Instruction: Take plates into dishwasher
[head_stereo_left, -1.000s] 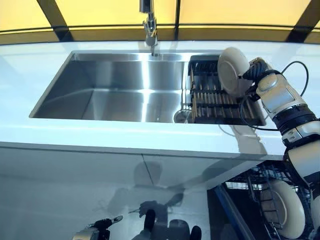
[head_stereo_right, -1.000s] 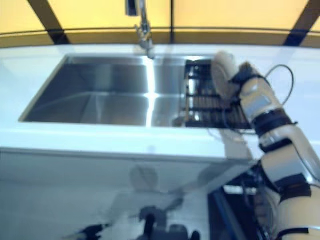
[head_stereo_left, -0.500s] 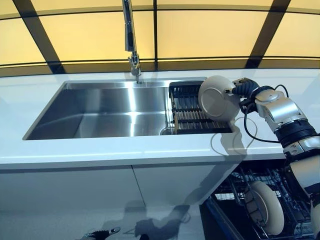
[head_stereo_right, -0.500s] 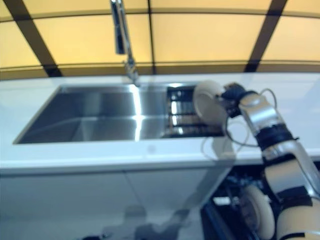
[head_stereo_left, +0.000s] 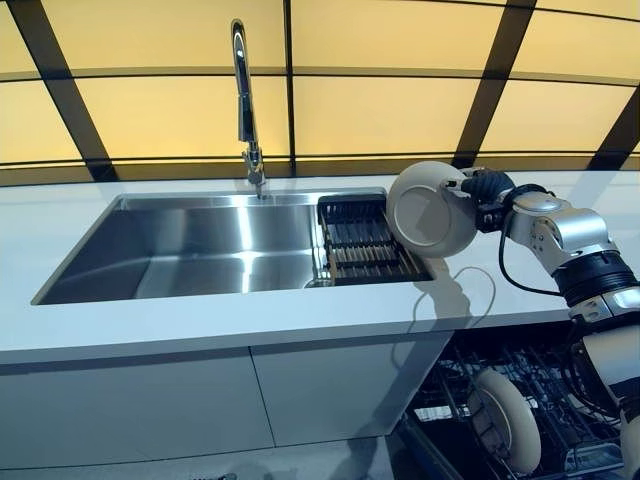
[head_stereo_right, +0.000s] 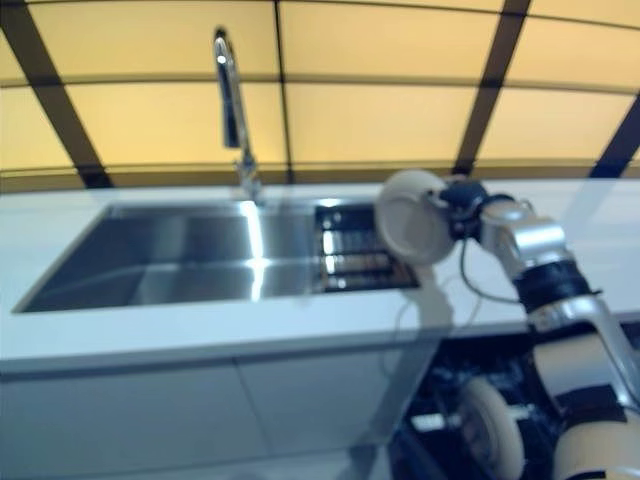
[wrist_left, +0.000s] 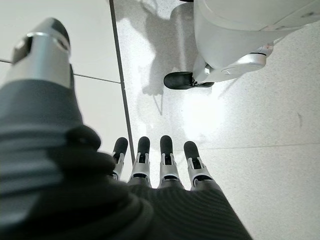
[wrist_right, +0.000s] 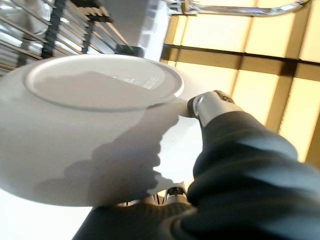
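Observation:
My right hand (head_stereo_left: 484, 187) holds a white plate (head_stereo_left: 430, 209) on edge above the right end of the sink, over the counter's rim beside the dark drying rack (head_stereo_left: 362, 243). In the right wrist view the plate (wrist_right: 85, 125) fills the picture, with the thumb (wrist_right: 207, 103) pressed on its rim. A second white plate (head_stereo_left: 503, 420) stands upright in the open dishwasher's lower rack (head_stereo_left: 560, 400) below the counter at the right. My left hand (wrist_left: 160, 162) hangs over the floor with straight fingers, holding nothing.
A steel sink (head_stereo_left: 200, 250) with a tall faucet (head_stereo_left: 243, 100) sits in the white counter (head_stereo_left: 220, 325). White cabinet fronts (head_stereo_left: 140, 410) run below it. The dishwasher door is open at the lower right.
The camera has tilted up, so the whole picture has shifted down. My right hand has lifted the plate clear of the drying rack and carried it to the right.

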